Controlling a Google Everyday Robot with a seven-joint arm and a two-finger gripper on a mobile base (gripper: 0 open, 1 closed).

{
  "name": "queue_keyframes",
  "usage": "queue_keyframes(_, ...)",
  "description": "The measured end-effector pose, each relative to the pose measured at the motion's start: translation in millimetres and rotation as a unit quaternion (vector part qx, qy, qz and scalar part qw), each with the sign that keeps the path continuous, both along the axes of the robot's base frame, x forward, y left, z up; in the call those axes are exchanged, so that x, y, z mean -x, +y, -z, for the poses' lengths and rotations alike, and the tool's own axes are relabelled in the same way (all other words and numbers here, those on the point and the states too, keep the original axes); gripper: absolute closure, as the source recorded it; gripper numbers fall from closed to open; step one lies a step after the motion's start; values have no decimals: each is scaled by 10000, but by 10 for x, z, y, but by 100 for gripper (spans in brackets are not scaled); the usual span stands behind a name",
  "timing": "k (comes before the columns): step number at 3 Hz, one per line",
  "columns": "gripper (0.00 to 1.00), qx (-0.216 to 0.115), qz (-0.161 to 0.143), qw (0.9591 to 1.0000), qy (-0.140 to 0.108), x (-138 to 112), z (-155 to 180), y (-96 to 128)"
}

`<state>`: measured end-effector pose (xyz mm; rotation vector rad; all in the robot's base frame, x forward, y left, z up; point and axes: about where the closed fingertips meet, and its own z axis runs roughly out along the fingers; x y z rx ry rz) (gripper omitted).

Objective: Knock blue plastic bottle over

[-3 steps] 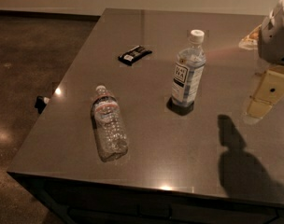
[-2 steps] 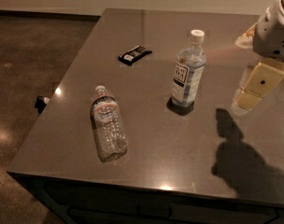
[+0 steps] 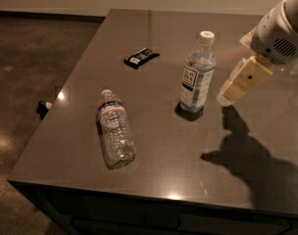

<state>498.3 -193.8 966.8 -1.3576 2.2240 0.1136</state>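
Camera view showed a dark, glossy table (image 3: 159,175) seen from above one of its edges. The blue plastic bottle (image 3: 195,80) stood upright a little right of the table's middle, white cap on top, its white label with a dark panel turned toward the camera.

The arm (image 3: 281,31) came in from the upper right corner, a white rounded housing sloping down and to the left. Below it hung a pale yellow, boxy section that ended in the gripper (image 3: 225,98). The gripper hovered above the tabletop just to the right of the bottle, level with its upper half, with a narrow gap between them and no contact. It pointed down and left, toward the bottle's base. Whether the gripper was spread or closed could not be told from this angle. Its shadow (image 3: 247,158) fell on the table below and to the right.

A clear ribbed bottle (image 3: 114,131) lay on its side well to the left, cap pointing away from the camera. A small dark packet (image 3: 141,57) lay flat farther back.
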Motion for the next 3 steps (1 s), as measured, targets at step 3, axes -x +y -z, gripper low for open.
queue_keyframes(3,0,-1327,166,9908,-221,-396,87,476)
